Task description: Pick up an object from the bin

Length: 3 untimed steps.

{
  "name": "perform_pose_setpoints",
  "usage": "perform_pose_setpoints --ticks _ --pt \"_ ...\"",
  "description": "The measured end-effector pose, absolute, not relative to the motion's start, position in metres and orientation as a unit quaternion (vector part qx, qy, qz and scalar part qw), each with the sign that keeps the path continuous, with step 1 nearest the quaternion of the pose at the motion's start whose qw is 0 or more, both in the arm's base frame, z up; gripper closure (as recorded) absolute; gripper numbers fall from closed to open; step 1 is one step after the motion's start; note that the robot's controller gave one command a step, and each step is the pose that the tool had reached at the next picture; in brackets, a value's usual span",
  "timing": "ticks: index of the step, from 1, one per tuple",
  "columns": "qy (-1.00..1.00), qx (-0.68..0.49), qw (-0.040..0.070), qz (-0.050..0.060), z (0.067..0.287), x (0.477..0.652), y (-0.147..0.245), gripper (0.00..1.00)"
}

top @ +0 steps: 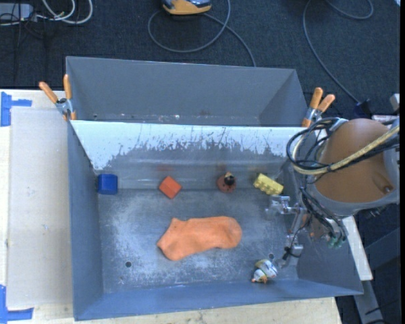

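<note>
Hanging low, the claw (289, 251) sits beside a small whitish trinket (263, 271).

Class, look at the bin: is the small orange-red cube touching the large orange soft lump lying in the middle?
Apart. The camera view shows a strip of bare bin floor between the orange-red cube and the orange lump.
</note>
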State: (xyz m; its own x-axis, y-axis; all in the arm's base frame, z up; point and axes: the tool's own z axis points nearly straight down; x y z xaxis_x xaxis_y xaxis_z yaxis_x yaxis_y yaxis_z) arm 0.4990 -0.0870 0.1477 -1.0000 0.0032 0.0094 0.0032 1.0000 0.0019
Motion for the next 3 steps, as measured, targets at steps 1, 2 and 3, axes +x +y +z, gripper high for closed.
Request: perform_pose_setpoints --ticks 1,2,3 --pt "-1.000 0.000 0.001 0.000 0.152 0.501 -0.087 0.00" --pt "-0.999 0.033 0.000 0.000 0.116 0.511 -0.052 0.00" --pt "-0.993 0.122 0.003 -0.001 0.079 0.515 -0.013 0.00"
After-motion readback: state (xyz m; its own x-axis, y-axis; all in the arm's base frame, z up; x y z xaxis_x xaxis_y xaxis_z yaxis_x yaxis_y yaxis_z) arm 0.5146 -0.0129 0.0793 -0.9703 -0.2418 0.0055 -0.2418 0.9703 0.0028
